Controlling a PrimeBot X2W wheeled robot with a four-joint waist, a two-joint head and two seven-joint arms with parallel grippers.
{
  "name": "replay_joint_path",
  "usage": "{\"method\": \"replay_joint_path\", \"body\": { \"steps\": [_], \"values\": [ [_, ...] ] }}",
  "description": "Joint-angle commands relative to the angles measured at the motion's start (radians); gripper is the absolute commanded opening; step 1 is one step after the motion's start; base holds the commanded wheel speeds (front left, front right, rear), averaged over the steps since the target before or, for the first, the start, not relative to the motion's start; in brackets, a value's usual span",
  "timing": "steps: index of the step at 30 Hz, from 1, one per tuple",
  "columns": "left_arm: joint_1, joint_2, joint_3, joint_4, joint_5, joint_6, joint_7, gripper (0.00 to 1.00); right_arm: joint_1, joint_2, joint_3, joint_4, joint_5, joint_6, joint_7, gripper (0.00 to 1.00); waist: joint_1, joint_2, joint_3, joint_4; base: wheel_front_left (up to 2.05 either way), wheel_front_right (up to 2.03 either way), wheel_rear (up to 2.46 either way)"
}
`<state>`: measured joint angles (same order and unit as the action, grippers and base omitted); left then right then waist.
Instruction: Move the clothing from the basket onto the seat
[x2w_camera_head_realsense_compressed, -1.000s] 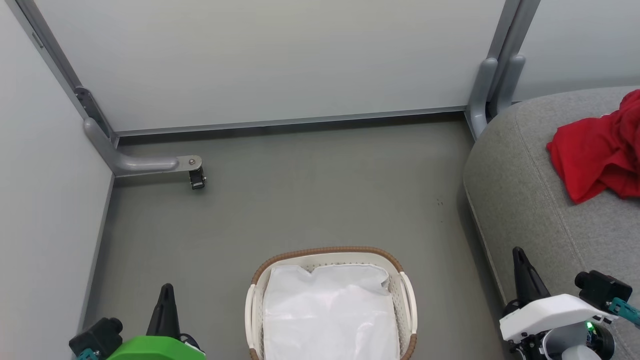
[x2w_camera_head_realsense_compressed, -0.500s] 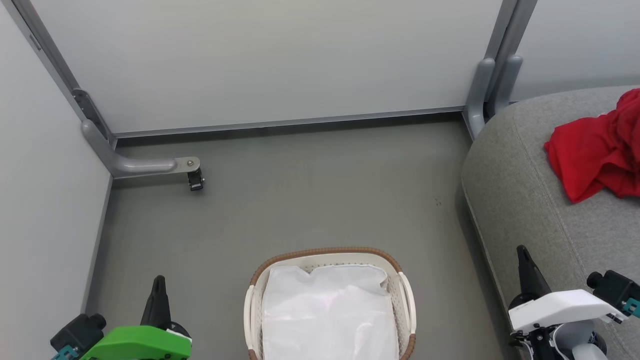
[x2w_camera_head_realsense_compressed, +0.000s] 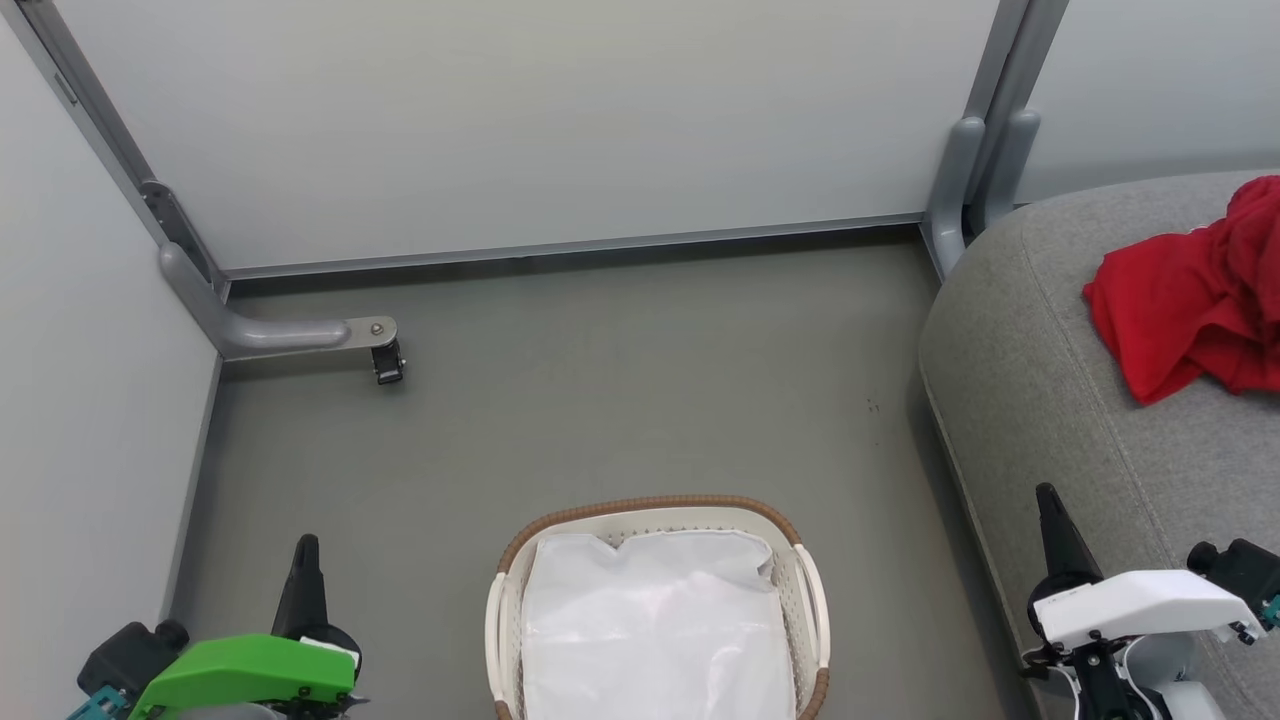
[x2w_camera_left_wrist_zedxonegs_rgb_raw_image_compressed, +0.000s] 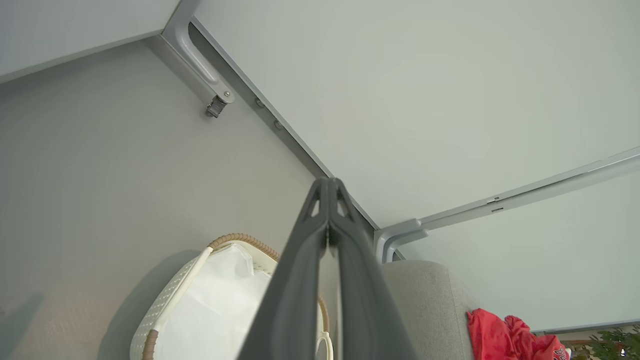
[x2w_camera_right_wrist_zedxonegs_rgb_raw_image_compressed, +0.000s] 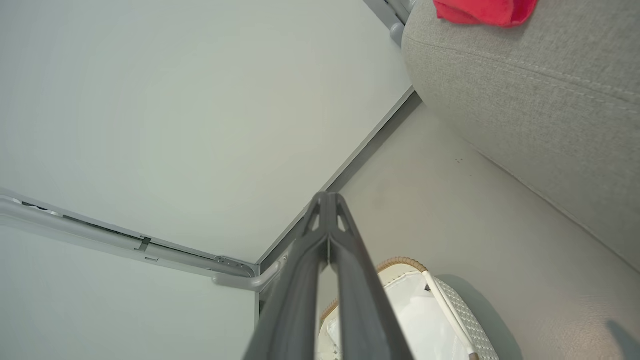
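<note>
I am holding my left gripper (x2w_camera_head_realsense_compressed: 306, 560) and right gripper (x2w_camera_head_realsense_compressed: 1048, 505) fully closed, gripping nothing. They are flanking the basket (x2w_camera_head_realsense_compressed: 655, 503), one on each side, both apart from it. The basket is showing only its white liner (x2w_camera_head_realsense_compressed: 655, 620). The clothing (x2w_camera_head_realsense_compressed: 1190, 300) is lying in a red heap on the seat (x2w_camera_head_realsense_compressed: 1040, 420), right of the basket and beyond it. I am judging the transfer finished or nearly so. The next move is calling for a check of the basket's cut-off near end. White marks on the red fabric are proving too small to read.
</note>
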<state>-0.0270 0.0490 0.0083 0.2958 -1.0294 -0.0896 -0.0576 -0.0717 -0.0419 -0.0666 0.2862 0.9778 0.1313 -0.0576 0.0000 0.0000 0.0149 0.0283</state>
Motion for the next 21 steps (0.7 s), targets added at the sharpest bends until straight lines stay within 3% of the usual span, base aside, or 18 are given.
{"method": "replay_joint_path", "body": {
  "steps": [1, 21],
  "values": [
    [-0.027, 0.002, 0.010, -0.015, -0.030, -0.008, 0.007, 0.00, -0.020, -0.007, -0.006, -0.015, 0.031, 0.000, 0.008, 0.00, 0.0000, 0.0000, 0.000, -0.001, 0.00, 0.00, 0.00],
    [-0.048, 0.002, 0.044, -0.028, -0.216, -0.020, 0.064, 0.00, -0.029, -0.008, -0.020, -0.025, 0.234, 0.000, 0.064, 0.00, 0.0000, 0.0000, -0.003, -0.008, 0.00, 0.00, 0.00]
  ]
}}
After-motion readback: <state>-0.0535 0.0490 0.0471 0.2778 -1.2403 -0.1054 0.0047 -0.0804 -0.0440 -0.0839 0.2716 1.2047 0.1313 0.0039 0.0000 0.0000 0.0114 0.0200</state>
